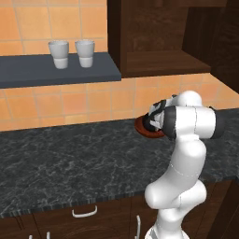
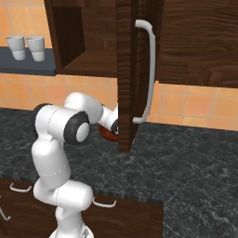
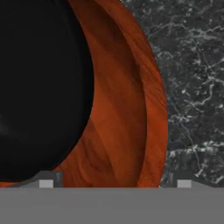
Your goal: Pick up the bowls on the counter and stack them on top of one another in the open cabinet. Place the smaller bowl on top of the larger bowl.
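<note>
We are low over the larger bowl (image 3: 127,109), which sits on the tabletop (image 1: 70,158) near its back edge, below the open cabinet (image 1: 163,60), and the smaller bowl (image 3: 39,87) looks to be sitting inside it already, its black round covering most of the wooden hollow. That nesting would suit the task's order, small on large, though the pair is still on the tabletop and not on the cabinet's shelf board, so we judge the lift into the cabinet not yet done. Our hand (image 3: 111,183) is spread: one fingertip (image 3: 46,183) stands over the inside of the wooden bowl by the edge of the black one, the other fingertip (image 3: 183,183) outside over the marble, so the wooden rim lies between them. We read that straddle as a setup for pinching the larger bowl's wall, which would let both bowls travel together. The fingers do not appear closed on the rim. In the left base view the forearm hides most of the bowl, leaving a reddish edge visible. The open cabinet door (image 2: 125,79) hangs close beside the arm in the right base view, so any rise toward the shelf will need to clear it.
</note>
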You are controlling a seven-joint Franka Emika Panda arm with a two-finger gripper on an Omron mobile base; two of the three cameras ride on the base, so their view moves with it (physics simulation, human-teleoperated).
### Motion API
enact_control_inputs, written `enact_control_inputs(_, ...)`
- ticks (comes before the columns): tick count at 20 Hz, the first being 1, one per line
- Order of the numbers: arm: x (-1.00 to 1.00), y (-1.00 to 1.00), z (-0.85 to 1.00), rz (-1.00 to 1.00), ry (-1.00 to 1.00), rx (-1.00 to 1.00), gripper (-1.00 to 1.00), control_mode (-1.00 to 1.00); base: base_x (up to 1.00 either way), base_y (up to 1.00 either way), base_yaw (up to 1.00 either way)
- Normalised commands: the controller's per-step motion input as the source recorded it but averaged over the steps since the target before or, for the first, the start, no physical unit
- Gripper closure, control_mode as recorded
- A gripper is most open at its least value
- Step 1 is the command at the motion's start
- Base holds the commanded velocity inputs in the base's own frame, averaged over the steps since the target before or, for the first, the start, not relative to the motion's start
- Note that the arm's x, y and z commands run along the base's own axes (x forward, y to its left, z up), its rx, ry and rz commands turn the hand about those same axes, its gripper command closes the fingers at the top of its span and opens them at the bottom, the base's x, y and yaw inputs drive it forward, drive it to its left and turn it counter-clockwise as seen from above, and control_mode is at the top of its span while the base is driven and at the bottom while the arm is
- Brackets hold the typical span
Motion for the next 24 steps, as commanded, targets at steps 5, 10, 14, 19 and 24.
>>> enact_control_inputs(5,0.18,0.09,-0.13,0.0,0.01,0.0,1.0,-1.0,0.0,0.0,0.0)
enact_control_inputs(10,0.0,0.0,0.0,0.0,0.0,0.0,1.0,-1.0,0.0,0.0,0.0)
enact_control_inputs(14,-0.21,0.0,0.0,0.0,-0.01,0.0,1.0,-1.0,0.0,0.0,0.0)
enact_control_inputs(19,-0.79,0.0,0.61,-0.04,-0.2,0.0,1.0,-1.0,0.0,0.0,0.0)
enact_control_inputs(24,-0.96,0.0,1.0,-0.09,-0.28,0.0,1.0,-1.0,0.0,0.0,0.0)
